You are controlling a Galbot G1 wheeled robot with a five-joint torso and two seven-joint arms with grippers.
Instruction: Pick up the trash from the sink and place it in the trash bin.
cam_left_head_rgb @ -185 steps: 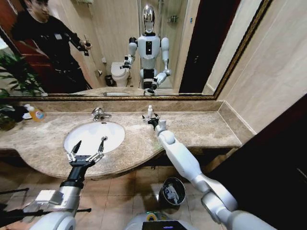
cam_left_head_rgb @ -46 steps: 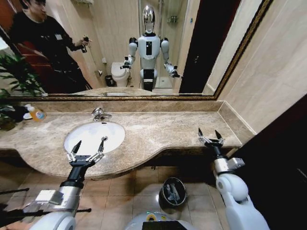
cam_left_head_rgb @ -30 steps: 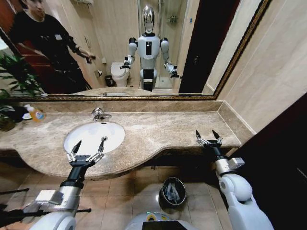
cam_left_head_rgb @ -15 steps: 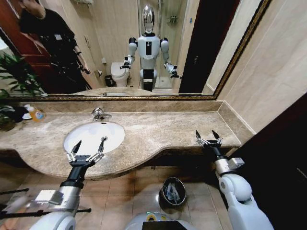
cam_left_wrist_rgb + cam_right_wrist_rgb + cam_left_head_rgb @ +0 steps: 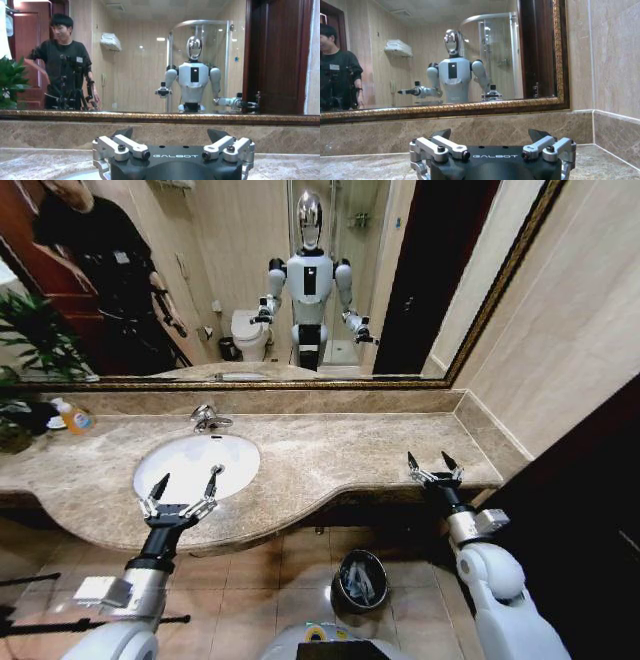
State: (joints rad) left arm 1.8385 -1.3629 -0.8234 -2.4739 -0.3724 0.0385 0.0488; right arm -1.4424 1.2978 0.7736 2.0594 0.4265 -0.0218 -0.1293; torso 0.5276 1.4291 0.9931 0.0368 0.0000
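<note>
The white oval sink (image 5: 196,463) with its chrome faucet (image 5: 207,417) sits in the beige marble vanity top (image 5: 330,455). My left gripper (image 5: 185,485) hangs open over the basin's front rim, holding nothing. My right gripper (image 5: 434,467) stands open and holds nothing above the right end of the top. On the floor under the counter stands the small black trash bin (image 5: 360,558), and pale pieces of trash (image 5: 356,582) lie inside it. The left wrist view has my left gripper (image 5: 170,133) open before the mirror. The right wrist view has my right gripper (image 5: 490,134) open as well.
An orange bottle (image 5: 75,417) stands at the far left of the counter beside a green plant (image 5: 35,340). A framed mirror (image 5: 300,280) runs along the back. A tiled wall (image 5: 560,350) closes the right side. The floor is brown tile (image 5: 260,580).
Since 6.2 s ago my right arm has drawn back from a small white bottle at the counter's back, now gone, to the right end. Over the last second neither arm moved.
</note>
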